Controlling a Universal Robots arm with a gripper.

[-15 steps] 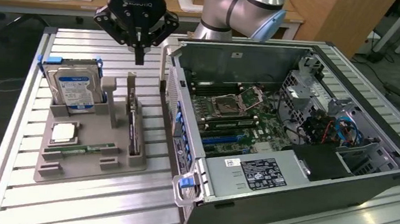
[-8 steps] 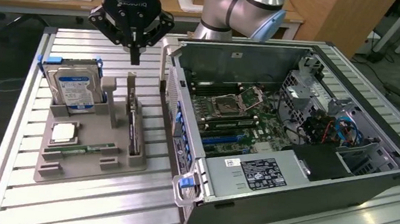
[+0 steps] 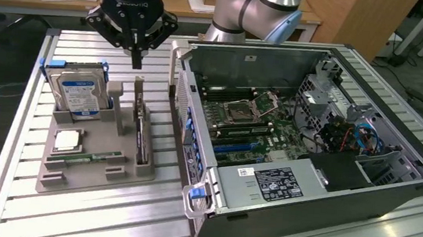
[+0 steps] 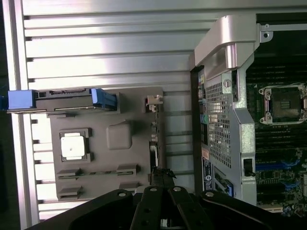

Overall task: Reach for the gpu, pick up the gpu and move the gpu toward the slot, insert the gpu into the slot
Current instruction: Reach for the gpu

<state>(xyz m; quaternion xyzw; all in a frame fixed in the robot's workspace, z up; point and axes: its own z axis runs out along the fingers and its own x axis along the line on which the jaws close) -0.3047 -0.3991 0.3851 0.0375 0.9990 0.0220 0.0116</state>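
Pincer (image 3: 136, 60) in exterior view: clenched, empty, hovering above grey holder (image 3: 97, 171) on table (image 3: 70, 215). gpu (image 3: 141, 132) standing on edge in holder, below pincer tips, apart. Hard drive (image 3: 78, 94) to exterior view's left of pincer, open computer case (image 3: 308, 163) to its right

Wrist view: pincer (image 4: 162, 176) tips together, gpu (image 4: 154, 134) edge-on just beyond tips, not touching

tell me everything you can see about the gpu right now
The gpu is a thin, flat, dark circuit card with a pale metal piece at one end. It stands on its long edge in a narrow slot of the grey holder, on the side nearest the open computer case. Only the holder appears to touch it. From the wrist view it reads as a slim dark strip. The gripper, fingers shut, hangs above the holder, apart from the card.
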